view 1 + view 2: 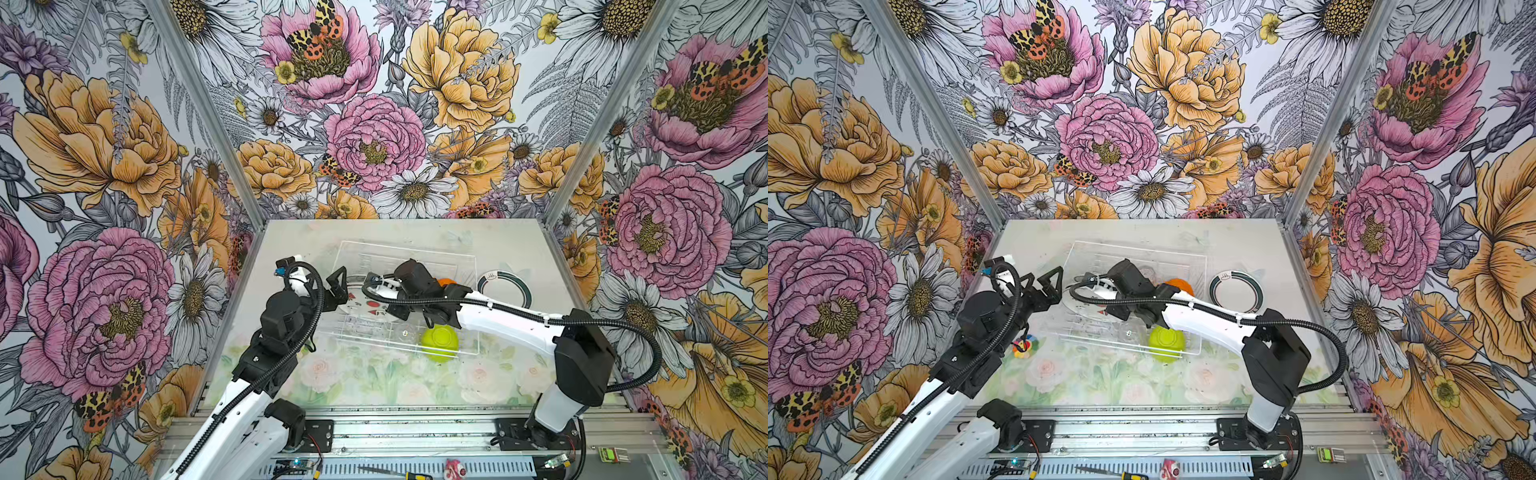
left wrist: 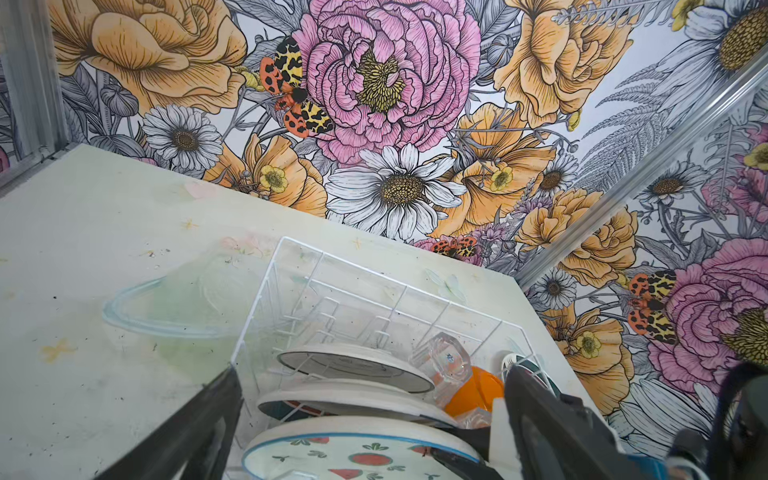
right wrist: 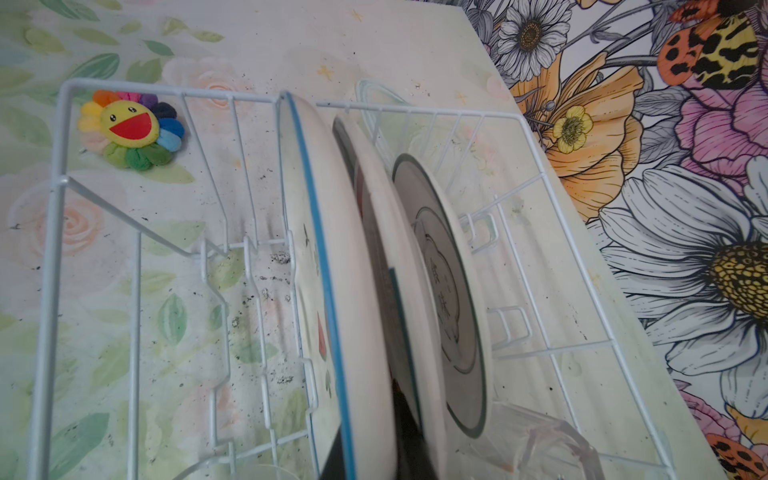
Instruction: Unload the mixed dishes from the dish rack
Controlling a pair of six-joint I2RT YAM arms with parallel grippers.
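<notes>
In both top views, a table (image 1: 374, 386) printed with pale roses is seen boxed in by walls (image 1: 374, 137) of bold floral wallpaper; the dish rack (image 1: 409, 248) is set on it, with the left gripper (image 1: 341, 286) spread wide at its left side. In the left wrist view, plates (image 2: 353, 368) are stood in the rack; in the right wrist view, the right gripper (image 3: 370, 453) is clamped on the blue-rimmed plate (image 3: 309, 270).
</notes>
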